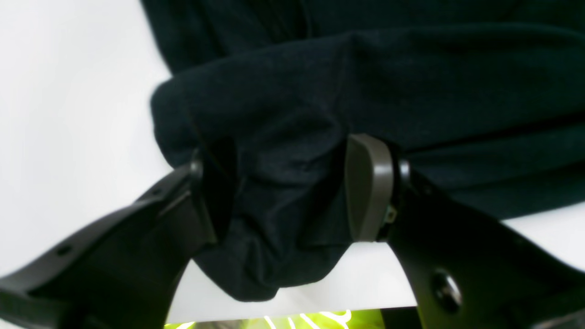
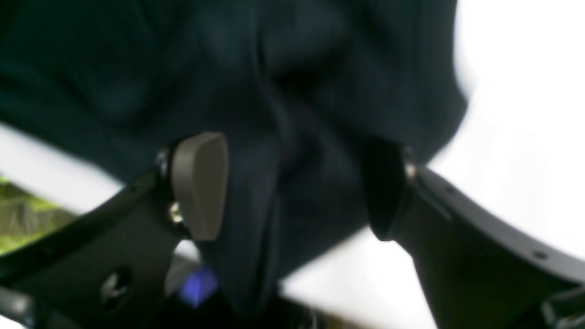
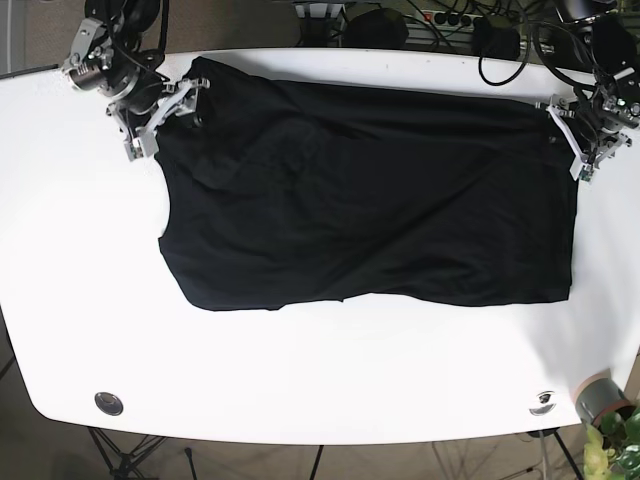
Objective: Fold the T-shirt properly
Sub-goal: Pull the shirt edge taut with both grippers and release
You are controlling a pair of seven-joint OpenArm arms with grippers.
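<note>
Black T-shirt [image 3: 370,195] lies spread across the far half of the white table [image 3: 300,370], one fold already made. Left gripper [image 1: 292,192] is at its far corner on the base view's right, jaws part open over bunched cloth. Right gripper [image 2: 297,187] is likewise part open over bunched cloth at the opposite far corner.

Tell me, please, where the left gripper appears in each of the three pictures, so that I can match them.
Left wrist view: the left gripper fills the lower middle, its jaws part open over a bunch of the black T-shirt.
Right wrist view: not in it; the gripper there is the right one.
Base view: at the far right edge, at the shirt's upper right corner.
Shared landmark: the white table.
</note>
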